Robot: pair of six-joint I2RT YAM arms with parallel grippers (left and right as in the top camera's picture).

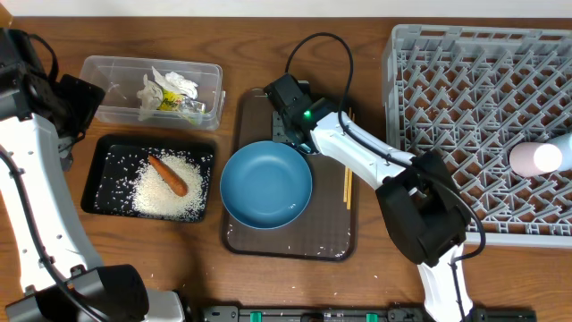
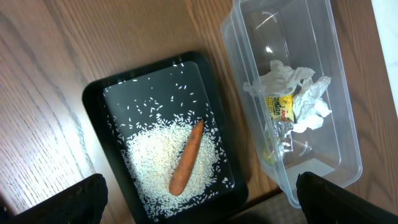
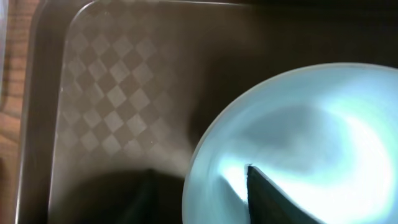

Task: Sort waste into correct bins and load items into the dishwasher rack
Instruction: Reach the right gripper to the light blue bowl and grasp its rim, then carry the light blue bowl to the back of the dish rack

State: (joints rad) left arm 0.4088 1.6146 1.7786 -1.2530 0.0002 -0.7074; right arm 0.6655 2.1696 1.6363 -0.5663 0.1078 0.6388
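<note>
Your right pincer [image 3: 199,196] is straddling the rim of a pale blue cup behind the big blue bowl [image 1: 265,186]. One finger [image 3: 267,196] is inside the cup and the other is outside, over the brown tray [image 1: 335,237]. This is how you are taking it by its lip. A gap is showing on the outer side, so I cannot tell whether the jaws are gripping yet.

The bowl is sitting flat on the brown tray, left of the rack [image 1: 465,107], where a pale cup [image 1: 536,159] is already lying. The chopsticks [image 1: 348,188] are lying at the tray's right edge (partly under your arm).

Your left pincer [image 2: 202,202] is hanging wide and empty. Below it, the black tray [image 2: 93,99] is holding the rice [image 2: 149,158] and carrot [image 2: 186,158]. Beside that, the clear tub [image 2: 298,37] is holding the wrappers [image 2: 298,99], so the waste is looking sorted.
</note>
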